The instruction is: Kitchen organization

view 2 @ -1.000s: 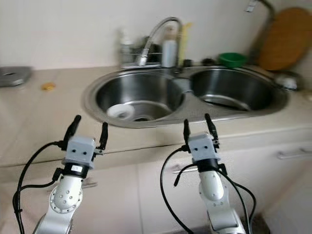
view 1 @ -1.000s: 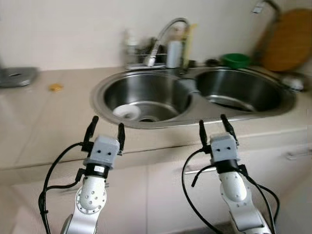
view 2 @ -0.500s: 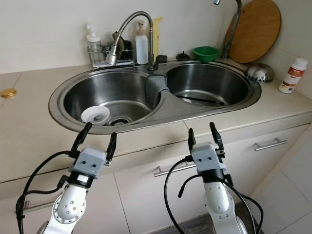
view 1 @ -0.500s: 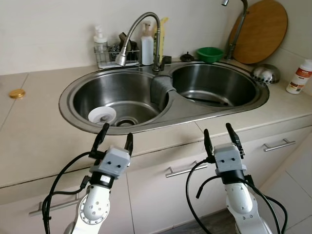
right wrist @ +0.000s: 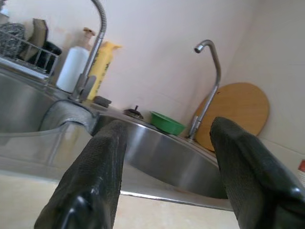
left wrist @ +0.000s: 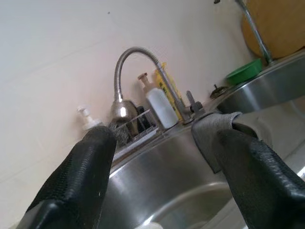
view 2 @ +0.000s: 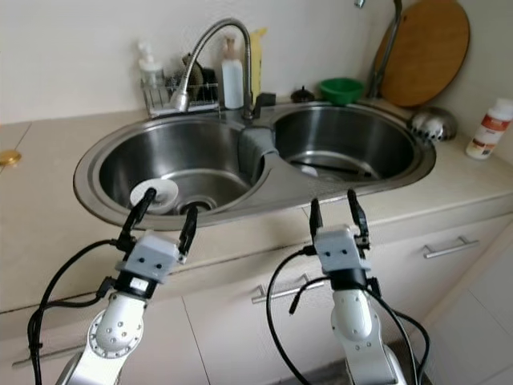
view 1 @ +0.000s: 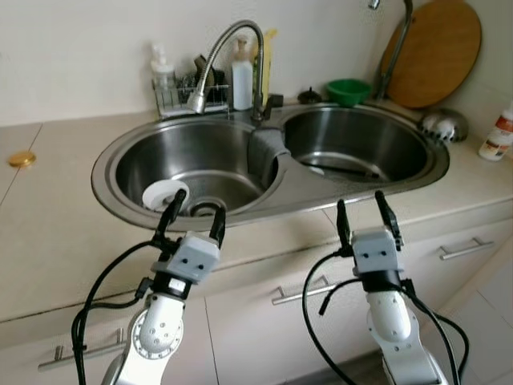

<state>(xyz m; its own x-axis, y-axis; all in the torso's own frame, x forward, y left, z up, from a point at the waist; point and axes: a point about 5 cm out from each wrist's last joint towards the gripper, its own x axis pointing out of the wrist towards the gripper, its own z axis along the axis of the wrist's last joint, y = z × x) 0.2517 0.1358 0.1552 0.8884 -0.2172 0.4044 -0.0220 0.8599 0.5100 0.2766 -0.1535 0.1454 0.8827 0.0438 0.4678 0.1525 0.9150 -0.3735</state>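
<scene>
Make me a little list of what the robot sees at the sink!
sink: double steel sink set in beige counter
left basin: round white dish
divider: grey cloth
back ledge: green bowl, white bottle
wall: round wooden board
left gripper: open, empty, before the sink
right gripper: open, empty

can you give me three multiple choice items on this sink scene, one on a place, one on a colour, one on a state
1. Where does the white dish lie?
A. in the left basin
B. in the right basin
C. on the counter

2. What colour is the small bowl behind the right basin?
A. red
B. green
C. blue

3. How do both grippers stand?
A. shut on a cloth
B. open, holding nothing
C. shut on a bottle

Answers:
1 A: the white dish sits on the floor of the left basin, by the drain.
2 B: the bowl by the right basin is green.
3 B: the left gripper and right gripper hover before the counter edge, fingers apart.
</scene>
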